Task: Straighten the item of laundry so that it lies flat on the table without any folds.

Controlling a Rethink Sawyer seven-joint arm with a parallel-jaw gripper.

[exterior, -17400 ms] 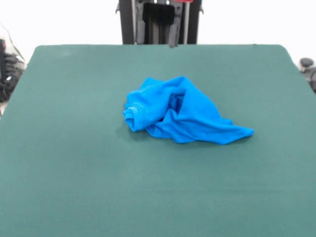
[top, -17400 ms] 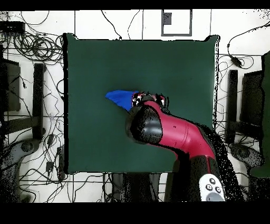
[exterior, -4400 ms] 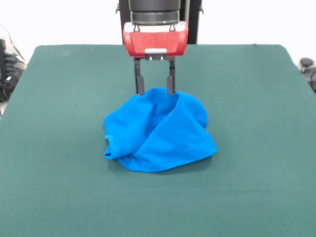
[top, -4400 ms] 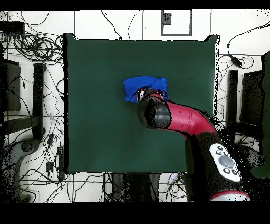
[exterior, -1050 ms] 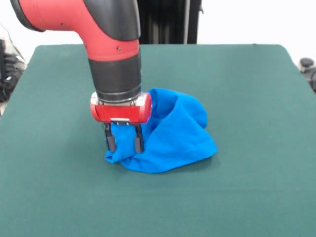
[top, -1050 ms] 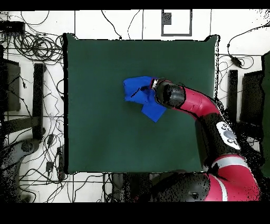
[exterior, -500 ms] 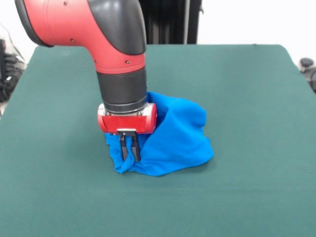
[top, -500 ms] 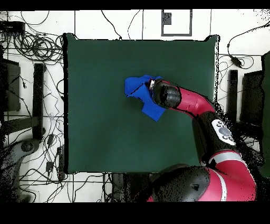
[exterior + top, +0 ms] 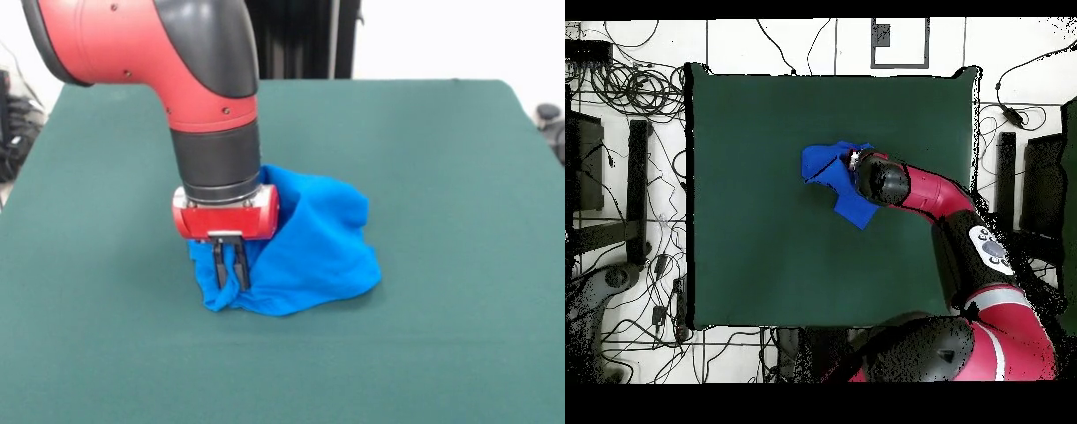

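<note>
From the front, the pincer [image 9: 230, 278] points straight down, its two black fingers [image 9: 219, 263] nearly together and pinching a fold at the left edge of the blue shirt [image 9: 309, 247]. The shirt sits bunched in a heap near the middle of the green bench [image 9: 441, 353].

From above, the arm [image 9: 935, 200] covers part of the shirt [image 9: 827, 168], which lies near the middle of the bench [image 9: 745, 250].

The sensible move is probably to lift gently and draw the pinched edge away from the heap, low and slow, so the folds open instead of the whole heap dragging along.
</note>
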